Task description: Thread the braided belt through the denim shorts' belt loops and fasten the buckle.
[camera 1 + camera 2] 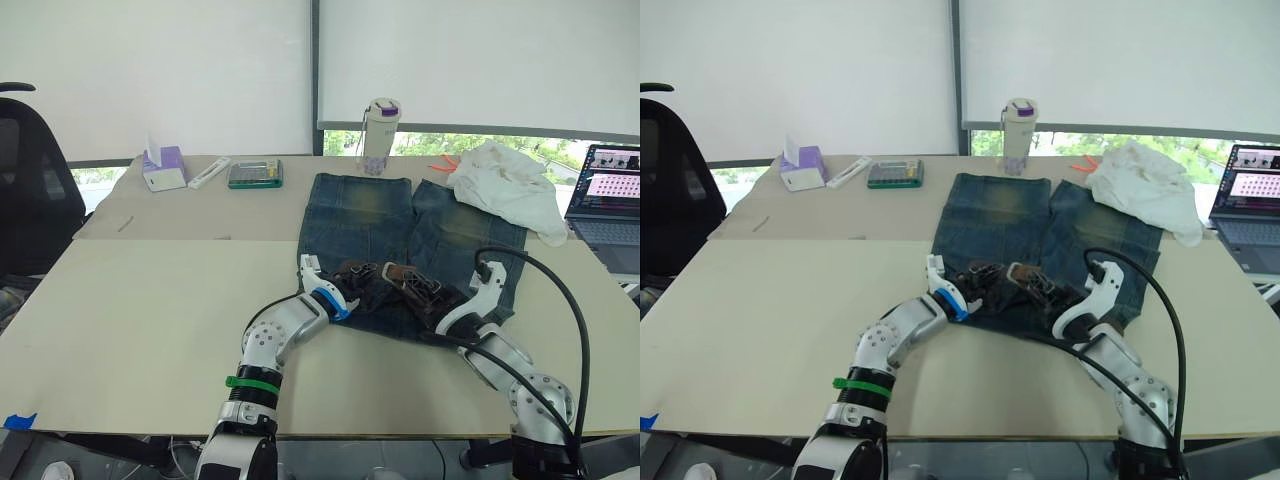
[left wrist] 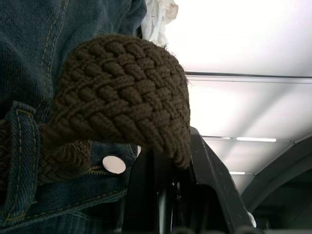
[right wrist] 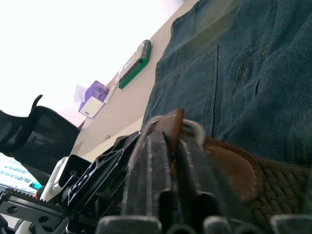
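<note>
**Both grippers hold the belt**

The denim shorts (image 1: 400,240) lie flat on the table (image 1: 150,300). The braided belt (image 1: 390,280) sits along their waistband. The left gripper (image 2: 168,165) pinches the belt's woven end. The right gripper (image 3: 173,146) pinches the buckle (image 3: 192,127) end.

No legible text, labels, brands or numbers. The laptop (image 1: 607,200) at the right edge of the frame displays pink blocks; any characters there are too small to read.
</note>
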Controlling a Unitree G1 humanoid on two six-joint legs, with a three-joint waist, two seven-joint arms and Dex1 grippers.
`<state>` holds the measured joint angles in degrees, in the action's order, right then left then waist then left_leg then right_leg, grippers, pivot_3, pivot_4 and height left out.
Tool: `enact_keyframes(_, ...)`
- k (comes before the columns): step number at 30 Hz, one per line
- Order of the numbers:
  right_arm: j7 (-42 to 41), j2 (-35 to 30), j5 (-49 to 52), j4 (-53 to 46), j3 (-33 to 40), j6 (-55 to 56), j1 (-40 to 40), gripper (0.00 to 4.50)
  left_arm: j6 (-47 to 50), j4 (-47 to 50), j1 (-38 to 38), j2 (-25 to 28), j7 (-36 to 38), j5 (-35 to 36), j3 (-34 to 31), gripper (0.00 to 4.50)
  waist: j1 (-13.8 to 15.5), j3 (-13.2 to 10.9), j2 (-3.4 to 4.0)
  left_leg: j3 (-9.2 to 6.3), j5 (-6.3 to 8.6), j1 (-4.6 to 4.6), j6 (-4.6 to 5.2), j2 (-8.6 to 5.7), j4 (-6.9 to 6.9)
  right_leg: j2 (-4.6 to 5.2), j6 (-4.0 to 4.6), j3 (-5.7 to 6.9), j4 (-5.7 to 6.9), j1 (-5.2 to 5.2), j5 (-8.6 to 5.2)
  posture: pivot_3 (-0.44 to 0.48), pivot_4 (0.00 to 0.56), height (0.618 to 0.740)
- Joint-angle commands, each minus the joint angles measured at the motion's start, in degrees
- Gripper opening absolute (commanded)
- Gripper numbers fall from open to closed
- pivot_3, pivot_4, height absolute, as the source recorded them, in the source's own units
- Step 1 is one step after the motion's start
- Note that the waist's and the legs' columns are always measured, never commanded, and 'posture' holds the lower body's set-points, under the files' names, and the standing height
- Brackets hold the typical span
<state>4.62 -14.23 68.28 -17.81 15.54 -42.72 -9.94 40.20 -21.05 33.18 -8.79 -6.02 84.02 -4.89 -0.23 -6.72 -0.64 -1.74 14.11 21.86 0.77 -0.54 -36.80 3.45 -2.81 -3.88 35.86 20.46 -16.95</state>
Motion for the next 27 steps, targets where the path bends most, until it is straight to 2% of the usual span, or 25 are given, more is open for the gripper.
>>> enact_keyframes(1,0.23,-1.74,-0.18,-2.16,1.47,-0.44,0.67,0.0,2.02,1.01,6.47,-7.61,2.32,-0.85,0.83,1.31,0.04,0.0,0.0,0.0,0.0,0.01,0.0,0.0,0.0,0.0,0.0,0.0,0.0,0.0,0.0,0.0,0.15,0.74)
enact_keyframes(6,-0.64,-7.65,-1.55,-2.29,2.13,-2.78,2.03,0.0,3.89,6.12,6.99,-1.1,9.5,-10.97,6.12,3.09,0.25,-0.01,0.0,-0.05,0.0,0.1,0.0,-0.28,0.0,0.02,-0.03,-0.01,-0.05,0.01,-0.02,0.0,0.15,0.74)
enact_keyframes(10,-1.37,-13.17,-2.49,-2.28,3.67,-4.97,2.99,0.0,6.82,12.22,6.59,6.85,19.71,-18.96,10.15,4.36,0.0,0.0,0.05,-0.15,-0.02,0.15,0.04,-0.39,0.0,0.02,-0.06,-0.06,-0.07,0.05,-0.04,0.0,0.15,0.74)
enact_keyframes(17,-4.72,-23.1,-7.8,-2.86,5.78,-5.75,2.89,0.0,7.98,20.36,3.62,18.24,30.37,-29.57,13.78,4.44,-0.43,0.01,0.22,-0.2,-0.02,0.12,0.04,-0.38,0.07,0.02,-0.11,-0.11,-0.05,0.02,-0.08,0.0,0.15,0.74)
enact_keyframes(23,-5.91,-25.42,-4.75,-2.18,10.31,-7.18,0.36,0.0,6.69,21.97,0.84,20.93,31.58,-36.55,13.47,4.44,0.3,-0.01,0.2,-0.33,-0.02,0.23,0.04,-0.38,0.04,0.13,-0.16,-0.12,-0.09,0.01,-0.1,0.0,0.15,0.74)
enact_keyframes(27,-6.26,-26.11,-0.04,-2.18,12.88,-9.53,-1.22,0.0,3.89,24.18,-1.33,24.19,35.19,-43.41,16.55,4.44,0.33,-0.02,0.21,-0.38,-0.02,0.25,0.04,-0.33,0.04,0.13,-0.16,-0.11,-0.08,0.01,-0.1,0.0,0.15,0.74)
